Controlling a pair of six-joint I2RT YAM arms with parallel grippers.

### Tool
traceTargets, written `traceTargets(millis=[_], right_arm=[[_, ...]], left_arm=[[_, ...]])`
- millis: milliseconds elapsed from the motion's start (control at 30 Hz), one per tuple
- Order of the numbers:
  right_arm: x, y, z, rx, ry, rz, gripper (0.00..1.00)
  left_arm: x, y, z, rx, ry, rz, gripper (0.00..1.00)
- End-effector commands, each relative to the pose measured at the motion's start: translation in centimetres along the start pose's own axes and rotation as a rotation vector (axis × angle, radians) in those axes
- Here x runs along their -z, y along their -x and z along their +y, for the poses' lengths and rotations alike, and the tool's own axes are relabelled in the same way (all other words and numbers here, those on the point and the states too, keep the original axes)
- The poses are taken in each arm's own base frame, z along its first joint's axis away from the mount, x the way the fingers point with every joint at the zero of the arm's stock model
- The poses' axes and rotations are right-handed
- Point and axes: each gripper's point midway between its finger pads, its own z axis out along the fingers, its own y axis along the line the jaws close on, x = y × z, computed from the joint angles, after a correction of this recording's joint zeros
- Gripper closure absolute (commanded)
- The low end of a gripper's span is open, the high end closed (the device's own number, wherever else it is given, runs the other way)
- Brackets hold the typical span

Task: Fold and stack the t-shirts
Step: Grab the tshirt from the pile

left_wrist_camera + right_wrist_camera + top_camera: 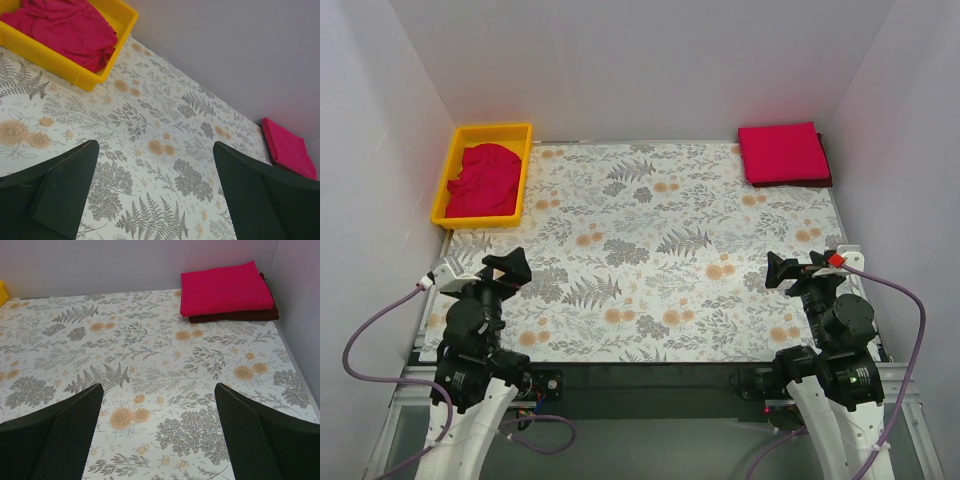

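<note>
1. Left gripper (513, 268): fingers spread wide, nothing btwn them, hovering over near-left of floral-print table cover (650, 250).
2. Right gripper (777, 272): fingers likewise wide apart, holding nothing, above near-right of cover.
3. Crumpled crimson-red cloth t-shirts (483, 180): heaped unfolded inside rectangular yellow plastic tray (492, 128), far-left corner by wall.
4. Folded crimson-red t-shirt (782, 150): flat, neat rectangle, far-right corner, lying atop darker maroon folded cloth (235, 316) w/ edges peeking out at front & right.
5. Both piles well apart from grippers; no. of shirts in tray: cannot tell.
</note>
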Motion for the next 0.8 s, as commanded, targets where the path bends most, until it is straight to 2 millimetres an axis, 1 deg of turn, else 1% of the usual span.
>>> traceTargets(millis=[0,33,100,133,167,233,267,300,367,400,433,467,500,533,567,600,633,667,700,733,767], right_arm=[[0.0,1.1,0.1,-0.004,0.0,-0.057,0.02],[0.1,1.1,0.0,-0.008,-0.003,-0.06,0.02],[0.1,1.1,0.0,-0.009,-0.005,-0.064,0.02],[0.1,1.1,0.1,-0.009,0.001,-0.064,0.02],[0.1,1.0,0.2,-0.012,0.004,-0.063,0.02],[0.1,0.8,0.3,-0.011,0.009,-0.056,0.02],[0.1,0.8,0.4,-0.012,0.017,-0.058,0.02],[0.2,0.8,0.5,-0.012,0.024,-0.059,0.02],[0.1,0.7,0.7,-0.012,0.031,-0.056,0.02],[0.2,0.8,0.7,-0.013,0.033,-0.059,0.02],[0.2,0.7,0.8,-0.012,0.037,-0.055,0.02],[0.2,0.6,0.8,-0.011,0.039,-0.057,0.02],[0.1,0.5,1.0,-0.011,0.044,-0.053,0.02],[0.2,0.7,1.1,-0.012,0.05,-0.057,0.02],[0.2,0.6,1.1,-0.012,0.054,-0.056,0.02],[0.2,0.6,1.2,-0.01,0.059,-0.056,0.02],[0.3,0.7,1.3,-0.012,0.064,-0.06,0.02],[0.3,0.5,1.3,-0.01,0.066,-0.056,0.02],[0.3,0.5,1.4,-0.011,0.068,-0.058,0.02],[0.3,0.5,1.4,-0.009,0.07,-0.059,0.02],[0.3,0.5,1.4,-0.011,0.07,-0.058,0.02]], left_arm=[[-1.1,-0.6,-0.4,-0.008,0.028,0.045,0.02],[-1.4,-0.6,-0.5,-0.004,0.033,0.047,0.02],[-2.6,-1.6,-0.4,0.004,0.075,0.084,0.02],[-3.2,-1.9,-0.7,0.011,0.079,0.097,0.02],[-4.0,-3.1,-0.7,0.002,0.097,0.147,0.02],[-5.4,-3.8,-1.6,0.001,0.098,0.18,0.02],[-6.0,-4.2,-1.7,-0.002,0.113,0.199,0.02],[-7.3,-5.2,-1.9,-0.003,0.147,0.245,0.02],[-8.9,-6.5,-2.3,-0.023,0.17,0.3,0.02],[-10.3,-8.1,-2.1,-0.055,0.198,0.353,0.02],[-11.5,-7.8,-3.1,-0.069,0.188,0.356,0.02],[-12.5,-7.8,-3.4,-0.084,0.195,0.358,0.02],[-13.6,-7.5,-3.4,-0.102,0.22,0.339,0.02],[-15.5,-7.8,-3.6,-0.121,0.241,0.348,0.02],[-16.8,-7.1,-3.7,-0.117,0.248,0.321,0.02],[-17.9,-7.0,-3.4,-0.124,0.264,0.315,0.02],[-19.6,-6.8,-3.5,-0.136,0.278,0.306,0.02],[-20.9,-6.4,-2.2,-0.14,0.319,0.291,0.02],[-22.0,-5.9,-1.7,-0.139,0.342,0.277,0.02],[-23.4,-7.2,-0.2,-0.149,0.387,0.31,0.02],[-25.1,-5.0,0.4,-0.123,0.416,0.266,0.02]])
